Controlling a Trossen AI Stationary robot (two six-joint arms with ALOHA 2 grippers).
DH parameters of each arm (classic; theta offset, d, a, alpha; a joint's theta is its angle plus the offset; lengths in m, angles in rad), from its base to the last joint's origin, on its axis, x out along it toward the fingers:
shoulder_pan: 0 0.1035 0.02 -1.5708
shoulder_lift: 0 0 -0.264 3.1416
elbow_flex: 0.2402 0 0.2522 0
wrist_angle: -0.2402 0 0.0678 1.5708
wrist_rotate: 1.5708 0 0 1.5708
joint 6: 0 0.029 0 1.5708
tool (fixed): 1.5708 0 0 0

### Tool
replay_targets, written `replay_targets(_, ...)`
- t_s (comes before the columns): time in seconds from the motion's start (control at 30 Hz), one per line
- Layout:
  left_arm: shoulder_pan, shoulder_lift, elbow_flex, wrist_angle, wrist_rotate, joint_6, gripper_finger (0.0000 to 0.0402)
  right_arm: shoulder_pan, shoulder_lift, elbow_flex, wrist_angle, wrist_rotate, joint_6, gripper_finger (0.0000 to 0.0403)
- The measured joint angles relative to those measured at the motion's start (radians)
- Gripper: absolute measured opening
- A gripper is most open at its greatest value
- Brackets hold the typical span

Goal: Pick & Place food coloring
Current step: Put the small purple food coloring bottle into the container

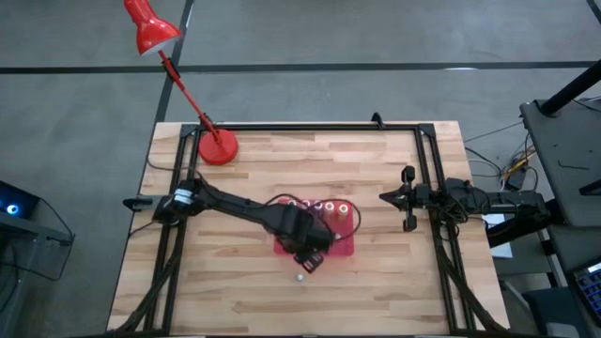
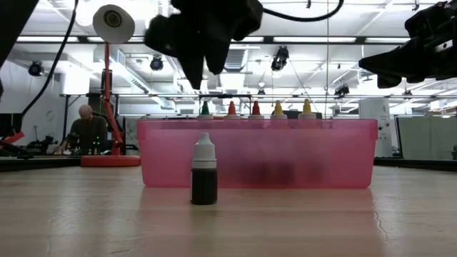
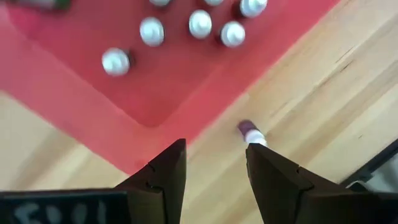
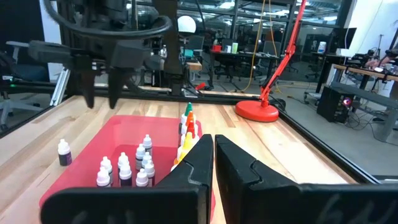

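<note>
The low view shows the lone food coloring bottle (image 2: 204, 170) side-on: dark-bodied, white-capped, upright on the tabletop (image 2: 228, 221) just in front of a translucent pink tray (image 2: 260, 153). Behind the tray's far rim, green, red, orange and yellow tips (image 2: 255, 108) are seen in a row. In the high view the same bottle is reduced to a pale dot (image 1: 300, 276) just off the tray's near edge (image 1: 344, 250), close to the left gripper.

From the left wrist view, the left gripper (image 3: 214, 163) is seen above the tabletop with its fingers (image 3: 168, 174) apart, nothing held between them; the lone bottle (image 3: 251, 132) is seen from above, beyond the gap and close to the tray corner. Several white-capped bottles (image 3: 152, 30) are seen standing inside the tray.

The right wrist view alone shows the tray's contents in depth: small dark bottles (image 4: 124, 171) grouped near, colored ones (image 4: 188, 127) along one side. The right gripper (image 4: 213, 158) is held off to the right of the tabletop, its fingers nearly together and empty.

A red desk lamp (image 1: 217, 147) stands at the tabletop's far left. A person (image 2: 87, 128) is seated in the room behind.
</note>
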Motion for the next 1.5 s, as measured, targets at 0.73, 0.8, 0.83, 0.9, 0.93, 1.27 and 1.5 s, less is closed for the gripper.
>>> replay_targets(0.73, -0.092, 0.085, 0.0, 0.163, 0.028, -0.408, 0.0139, 0.0, 0.0, 0.0, 0.0, 0.0, 0.0, 0.0008)
replay_targets(0.8, -0.095, 0.092, -0.001, 0.16, 0.029, -0.417, 0.0139, 0.0, 0.0, 0.0, 0.0, 0.0, 0.0, 0.0009)
replay_targets(0.83, -0.096, 0.094, -0.001, 0.16, 0.029, -0.418, 0.0139, 0.0, 0.0, 0.0, 0.0, 0.0, 0.0, 0.0009)
replay_targets(0.9, -0.098, 0.098, -0.001, 0.16, 0.029, -0.419, 0.0139, 0.0, 0.0, 0.0, 0.0, 0.0, 0.0, 0.0008)
replay_targets(0.93, -0.099, 0.1, -0.001, 0.16, 0.03, -0.421, 0.0139, 0.0, 0.0, 0.0, 0.0, 0.0, 0.0, 0.0009)
replay_targets(1.27, -0.114, 0.136, -0.001, 0.169, 0.05, -0.423, 0.0139, 0.0, 0.0, 0.0, 0.0, 0.0, 0.0, 0.0009)
replay_targets(1.5, -0.118, 0.157, -0.001, 0.176, 0.045, -0.413, 0.0139, 0.0, 0.0, 0.0, 0.0, 0.0, 0.0, 0.0009)
